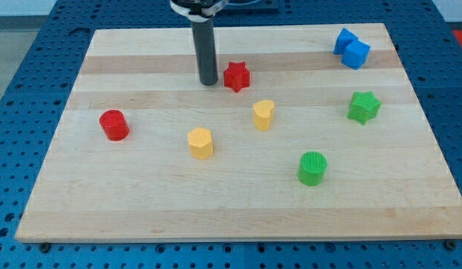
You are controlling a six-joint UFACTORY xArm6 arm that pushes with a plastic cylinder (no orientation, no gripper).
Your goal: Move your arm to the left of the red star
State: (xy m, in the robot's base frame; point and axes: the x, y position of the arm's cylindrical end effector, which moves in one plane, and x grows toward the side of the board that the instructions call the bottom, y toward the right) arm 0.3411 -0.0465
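Note:
The red star [236,76] lies on the wooden board [141,202], above the middle of the view. My tip [208,81] rests on the board just to the star's left, a small gap apart from it. The dark rod rises straight up from the tip to the view's top edge.
A red cylinder [114,125] sits at the left. A yellow block [201,143] and a yellow heart-like block [264,114] lie near the middle. A green cylinder [312,168] is at the lower right, a green star [363,106] at the right, two blue blocks [351,48] at the top right.

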